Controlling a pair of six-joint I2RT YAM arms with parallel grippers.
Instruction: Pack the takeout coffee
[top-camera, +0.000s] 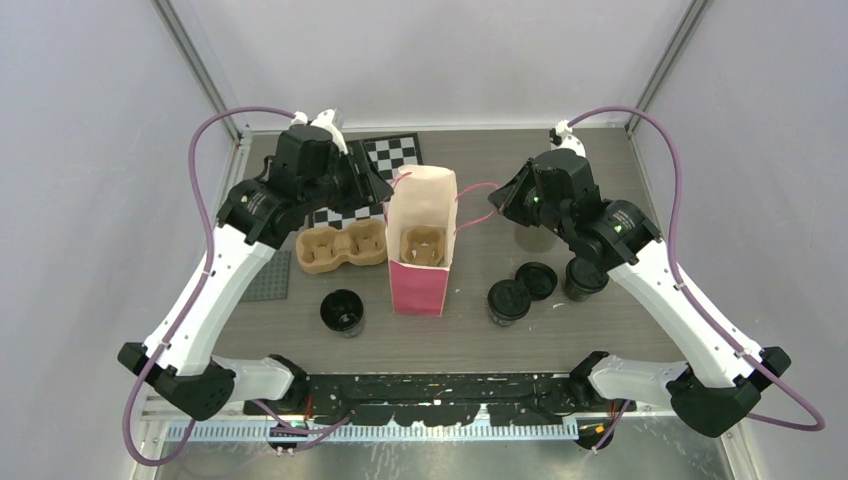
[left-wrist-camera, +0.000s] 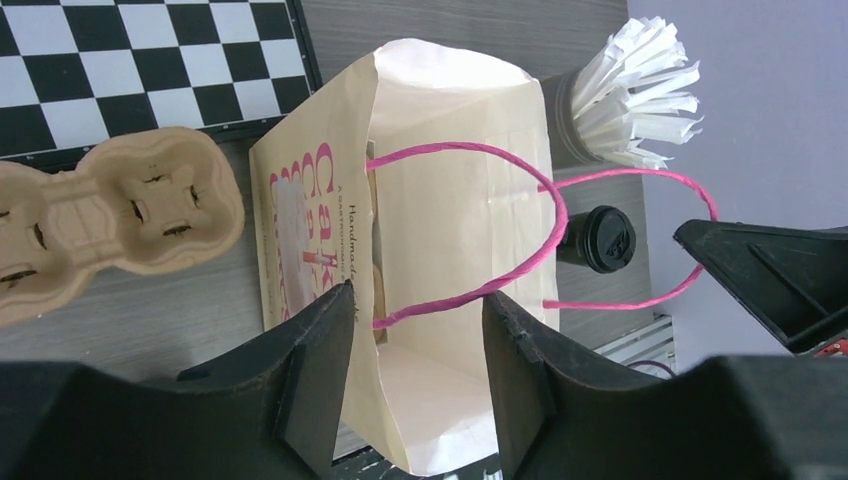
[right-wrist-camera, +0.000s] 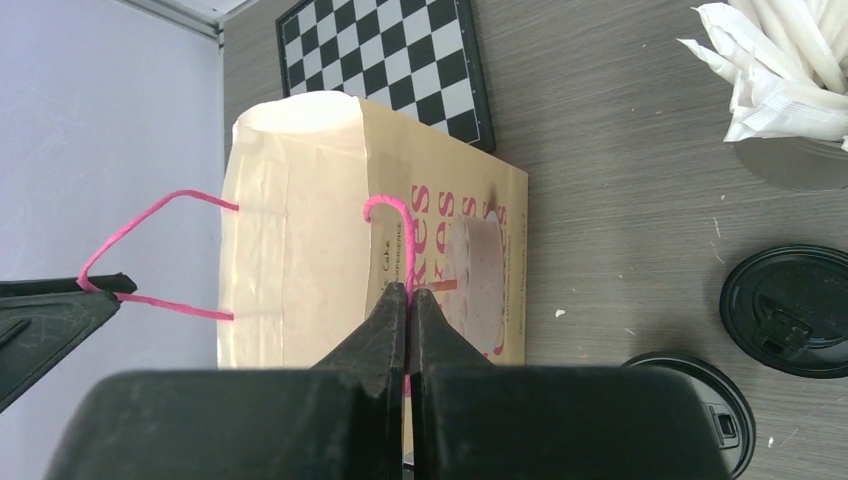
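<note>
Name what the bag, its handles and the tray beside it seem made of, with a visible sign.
Bag: matte paper, probably kraft; sharp creases, printed side.
Handles: likely twisted paper cord, pink, thin.
Tray: moulded pulp by its look; rough tan, rounded pockets.

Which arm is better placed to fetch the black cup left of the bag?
Left, probably: the left tool is open, holding nothing, and that cup stands on its side. The right tool is shut on the bag's pink handle.
</note>
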